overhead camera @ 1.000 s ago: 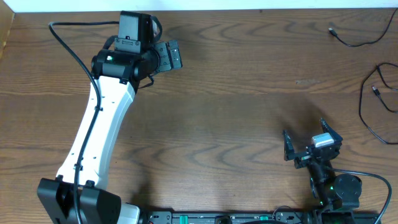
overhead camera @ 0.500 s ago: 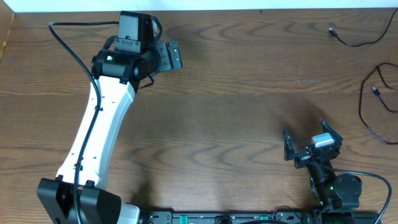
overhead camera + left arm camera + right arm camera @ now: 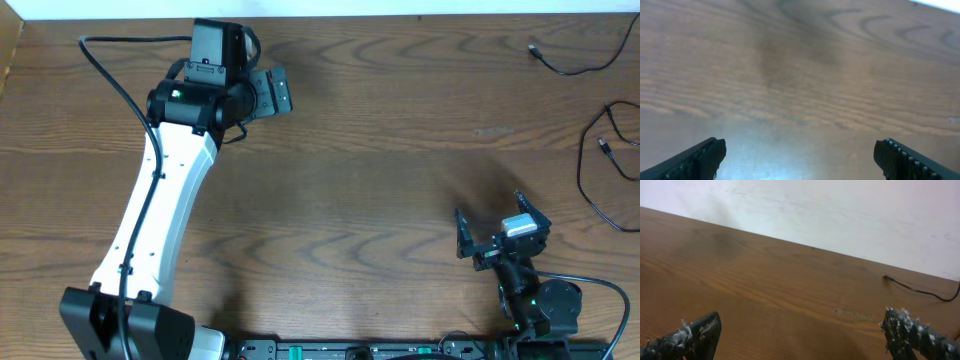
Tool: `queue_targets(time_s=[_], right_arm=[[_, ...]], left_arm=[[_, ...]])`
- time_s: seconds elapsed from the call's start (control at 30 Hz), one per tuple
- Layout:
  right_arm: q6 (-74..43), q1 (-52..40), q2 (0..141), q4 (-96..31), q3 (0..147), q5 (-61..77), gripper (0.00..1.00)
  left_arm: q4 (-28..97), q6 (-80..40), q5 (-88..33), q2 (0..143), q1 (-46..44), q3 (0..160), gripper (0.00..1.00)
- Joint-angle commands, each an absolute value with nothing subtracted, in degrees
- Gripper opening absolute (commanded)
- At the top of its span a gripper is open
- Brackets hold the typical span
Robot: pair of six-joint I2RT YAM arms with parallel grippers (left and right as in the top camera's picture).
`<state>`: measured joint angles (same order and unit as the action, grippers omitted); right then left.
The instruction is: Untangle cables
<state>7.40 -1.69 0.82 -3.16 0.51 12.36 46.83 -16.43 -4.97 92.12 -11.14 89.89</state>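
Cables (image 3: 582, 168) are lying at the bench (image 3: 380, 180) far right, nearer my right fingers (image 3: 463, 238); left fingers (image 3: 700, 155) are sitting well apart. Both pairs are hanging spread, empty.

table (image 3: 380, 150): dark brown wood, strong wavy grain, far edge against a white wall. faint pale scuff (image 3: 492, 131) on the right half, lying apart from the cords. upper black cord (image 3: 568, 73) lies at the far right corner, small plug end pointing left, the line sagging then running off the right edge. lower black cord (image 3: 583, 170) lies nearer, along the right edge, in a loose open curve partly out of view. cannot tell if the two join.
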Motion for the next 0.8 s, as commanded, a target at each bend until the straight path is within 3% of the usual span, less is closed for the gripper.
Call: queue_targets(time_s=[0.0, 0.23, 0.5, 0.77], right_arm=[[7.55, -1.91, 0.34, -3.25, 0.32, 12.14, 0.99], [7.55, -1.91, 0.34, -3.25, 0.32, 12.12, 0.99], [7.55, -1.91, 0.34, -3.25, 0.32, 12.12, 0.99], [7.55, -1.91, 0.34, -3.25, 0.32, 12.12, 0.99]], left_arm=[[47.37, -15.46, -1.23, 87.35, -11.05, 88.25, 1.0], [38.06, -14.94, -0.38, 73.47, -10.04, 76.23, 1.0], [19.25, -6.79, -1.02, 48.82, -7.66, 50.61, 1.0], [-1.08, -6.13, -0.56, 25.17, -3.2, 22.24, 1.0]])
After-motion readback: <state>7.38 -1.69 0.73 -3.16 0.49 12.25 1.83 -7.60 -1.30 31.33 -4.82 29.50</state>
